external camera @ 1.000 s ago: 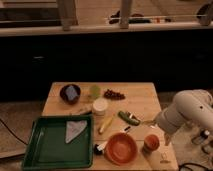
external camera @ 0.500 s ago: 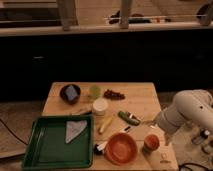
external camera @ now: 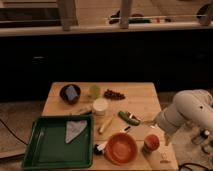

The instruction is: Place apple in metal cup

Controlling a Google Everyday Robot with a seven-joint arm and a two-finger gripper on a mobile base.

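Note:
The apple (external camera: 151, 143) is a small red-orange fruit at the front right of the wooden table (external camera: 140, 102), just right of the orange bowl (external camera: 121, 148). A pale cup (external camera: 100, 106) stands at the table's middle; I cannot tell whether it is metal. My white arm (external camera: 186, 112) reaches in from the right. The gripper (external camera: 165, 138) hangs at its lower end, just right of the apple and close to it. I cannot tell whether it touches the apple.
A green tray (external camera: 45, 150) with a grey cloth (external camera: 75, 130) lies at the front left. A dark bowl (external camera: 70, 93), a green item (external camera: 94, 91), dark red grapes (external camera: 114, 94), a green vegetable (external camera: 129, 118) and a yellowish banana (external camera: 105, 125) lie around the cup.

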